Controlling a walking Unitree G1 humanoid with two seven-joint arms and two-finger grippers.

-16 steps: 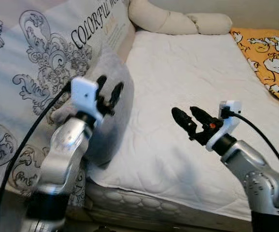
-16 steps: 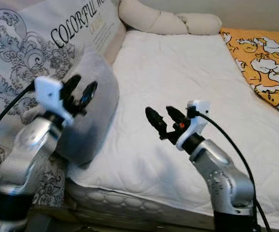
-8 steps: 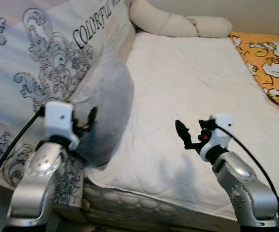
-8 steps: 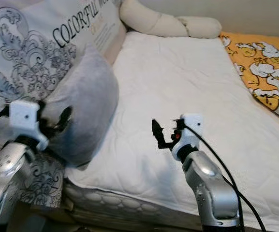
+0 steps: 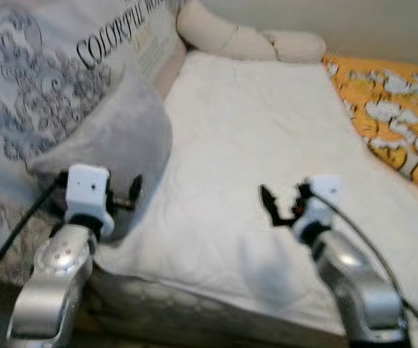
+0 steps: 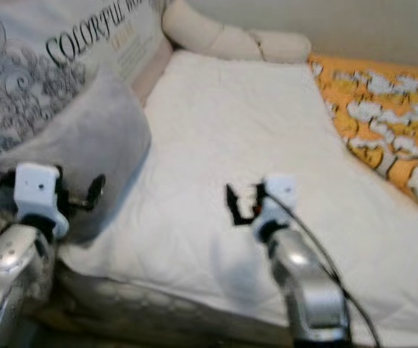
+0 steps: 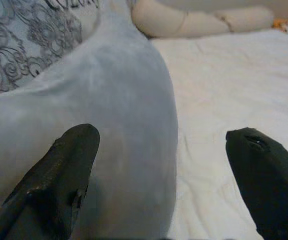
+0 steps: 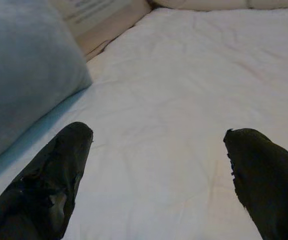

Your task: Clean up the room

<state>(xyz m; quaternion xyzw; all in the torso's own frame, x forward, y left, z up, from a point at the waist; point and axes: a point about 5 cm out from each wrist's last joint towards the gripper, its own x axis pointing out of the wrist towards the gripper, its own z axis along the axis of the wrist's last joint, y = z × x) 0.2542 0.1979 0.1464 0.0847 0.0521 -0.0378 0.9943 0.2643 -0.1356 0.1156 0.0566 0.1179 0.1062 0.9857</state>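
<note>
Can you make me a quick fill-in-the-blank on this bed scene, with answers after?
1. The left gripper points at the ____ pillow.
2. The right gripper hovers over the ____ mattress.
3. The blanket with the white pattern is ____.

Answers: grey; white; orange

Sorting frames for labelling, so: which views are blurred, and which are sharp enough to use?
Both eye views are motion-blurred: the printed quilt lettering smears and the orange blanket pattern is soft. The left wrist view is fairly sharp on the grey pillow; the right wrist view shows mattress wrinkles clearly.
</note>
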